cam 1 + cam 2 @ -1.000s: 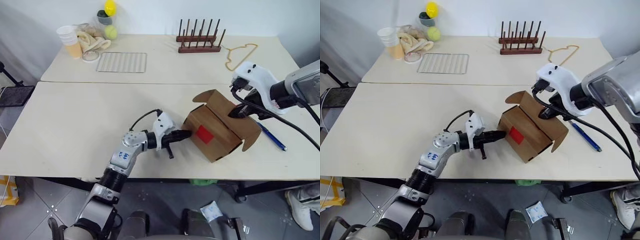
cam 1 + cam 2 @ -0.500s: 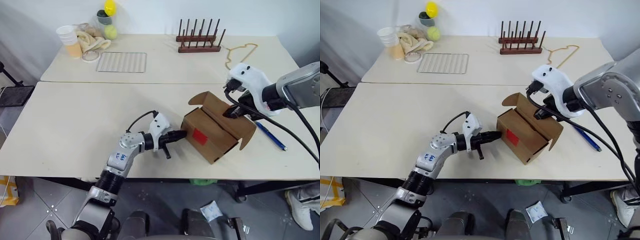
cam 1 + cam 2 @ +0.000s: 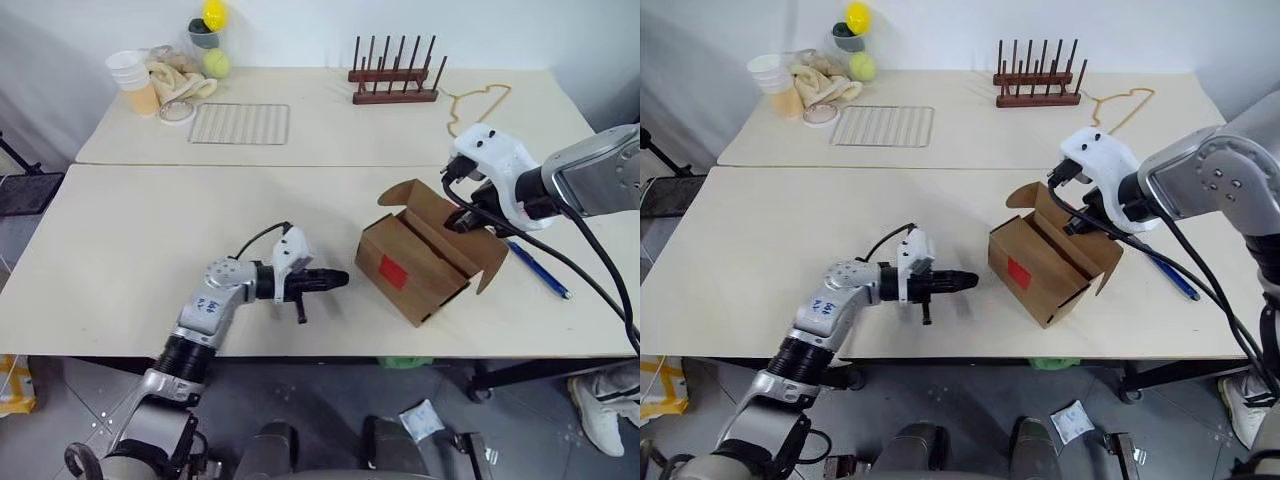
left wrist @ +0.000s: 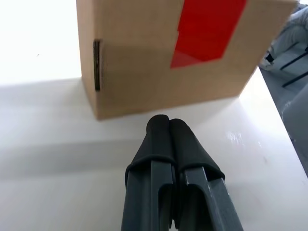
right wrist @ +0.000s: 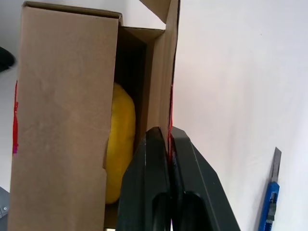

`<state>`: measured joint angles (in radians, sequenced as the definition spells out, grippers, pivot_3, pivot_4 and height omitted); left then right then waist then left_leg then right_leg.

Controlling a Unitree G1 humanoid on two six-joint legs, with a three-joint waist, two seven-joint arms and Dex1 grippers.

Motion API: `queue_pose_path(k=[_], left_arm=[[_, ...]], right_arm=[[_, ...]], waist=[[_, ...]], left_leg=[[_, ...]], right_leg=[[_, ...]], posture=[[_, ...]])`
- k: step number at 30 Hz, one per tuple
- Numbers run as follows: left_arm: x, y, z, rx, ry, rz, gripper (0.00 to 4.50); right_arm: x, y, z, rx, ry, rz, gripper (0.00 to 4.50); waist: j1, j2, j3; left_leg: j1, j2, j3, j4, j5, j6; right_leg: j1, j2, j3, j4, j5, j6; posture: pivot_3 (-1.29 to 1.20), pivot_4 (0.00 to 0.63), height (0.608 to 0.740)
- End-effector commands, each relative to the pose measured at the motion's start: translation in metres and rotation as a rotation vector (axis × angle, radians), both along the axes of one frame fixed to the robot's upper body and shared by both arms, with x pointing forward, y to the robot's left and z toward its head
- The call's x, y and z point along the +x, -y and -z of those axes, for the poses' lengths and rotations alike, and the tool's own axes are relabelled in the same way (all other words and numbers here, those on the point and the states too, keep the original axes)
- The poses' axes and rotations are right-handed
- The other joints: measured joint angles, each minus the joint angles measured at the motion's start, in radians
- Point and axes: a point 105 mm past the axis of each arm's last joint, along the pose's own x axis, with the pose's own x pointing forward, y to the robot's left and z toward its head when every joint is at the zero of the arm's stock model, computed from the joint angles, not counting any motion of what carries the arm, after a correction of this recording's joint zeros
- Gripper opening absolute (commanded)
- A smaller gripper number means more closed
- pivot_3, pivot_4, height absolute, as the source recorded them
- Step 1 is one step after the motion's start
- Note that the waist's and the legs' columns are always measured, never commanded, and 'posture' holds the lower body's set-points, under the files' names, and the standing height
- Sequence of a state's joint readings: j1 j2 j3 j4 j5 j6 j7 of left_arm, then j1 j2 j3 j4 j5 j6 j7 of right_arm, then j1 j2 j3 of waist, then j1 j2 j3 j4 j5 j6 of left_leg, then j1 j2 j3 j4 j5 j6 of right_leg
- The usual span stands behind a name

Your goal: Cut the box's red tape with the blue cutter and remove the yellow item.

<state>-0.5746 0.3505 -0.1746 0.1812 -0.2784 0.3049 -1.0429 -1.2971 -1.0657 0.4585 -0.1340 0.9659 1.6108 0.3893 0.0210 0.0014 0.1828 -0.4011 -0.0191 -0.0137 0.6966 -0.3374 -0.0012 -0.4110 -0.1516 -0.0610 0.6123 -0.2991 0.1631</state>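
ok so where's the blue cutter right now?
The blue cutter lies flat on the near table on the robot's right, just beyond the box and its open flaps, under the right arm. Neither gripper holds it.

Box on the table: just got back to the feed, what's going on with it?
The box sits open. The right gripper is shut on a flap edge, with the yellow item inside. The left gripper is shut and empty, short of the red tape side. The blue cutter lies on the table.
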Motion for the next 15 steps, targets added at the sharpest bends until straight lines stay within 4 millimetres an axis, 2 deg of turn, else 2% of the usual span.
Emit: queue_pose_path(k=[1, 6, 8, 11, 15], left_arm=[[-0.011, 0.013, -0.057, -0.169, 0.112, 0.114, 0.0], [-0.01, 0.055, -0.089, -0.196, 0.208, 0.141, 0.0], [-0.012, 0.069, -0.092, -0.169, 0.241, 0.162, 0.0], [-0.01, 0.082, -0.077, -0.06, 0.265, 0.172, 0.0], [-0.01, 0.08, -0.058, 0.026, 0.263, 0.186, 0.0]], right_arm=[[0.0, -0.004, -0.01, 0.015, 0.035, -0.009, 0.05], [0.002, -0.002, -0.008, 0.018, 0.038, 0.01, 0.05], [0.002, -0.001, -0.007, 0.019, 0.036, 0.015, 0.05], [0.003, 0.001, -0.006, 0.022, 0.038, 0.026, 0.05], [0.004, 0.003, -0.004, 0.025, 0.04, 0.041, 0.05]], waist=[[0.005, 0.0, 0.0], [0.008, 0.0, 0.0], [0.004, 0.0, 0.0], [-0.003, 0.0, 0.0], [-0.007, 0.0, 0.0]], left_leg=[[-0.002, 0.0, -0.001, 0.001, 0.0, 0.0], [-0.004, -0.001, -0.002, 0.003, 0.0, 0.001], [-0.004, -0.001, -0.001, 0.002, 0.0, 0.001], [-0.003, -0.001, 0.0, 0.001, 0.0, 0.001], [-0.003, -0.001, 0.0, 0.001, 0.0, 0.001]], right_leg=[[-0.001, 0.0, 0.0, 0.0, 0.0, 0.0], [0.0, -0.001, -0.001, -0.001, 0.002, 0.001], [0.0, 0.0, -0.001, -0.001, 0.002, 0.001], [-0.002, 0.0, -0.001, 0.0, 0.002, 0.001], [-0.002, 0.0, -0.001, 0.0, 0.002, 0.001]], posture=[[0.0, 0.15, 0.74], [0.0, 0.15, 0.74], [0.0, 0.15, 0.74], [0.0, 0.15, 0.74], [0.0, 0.15, 0.74]])
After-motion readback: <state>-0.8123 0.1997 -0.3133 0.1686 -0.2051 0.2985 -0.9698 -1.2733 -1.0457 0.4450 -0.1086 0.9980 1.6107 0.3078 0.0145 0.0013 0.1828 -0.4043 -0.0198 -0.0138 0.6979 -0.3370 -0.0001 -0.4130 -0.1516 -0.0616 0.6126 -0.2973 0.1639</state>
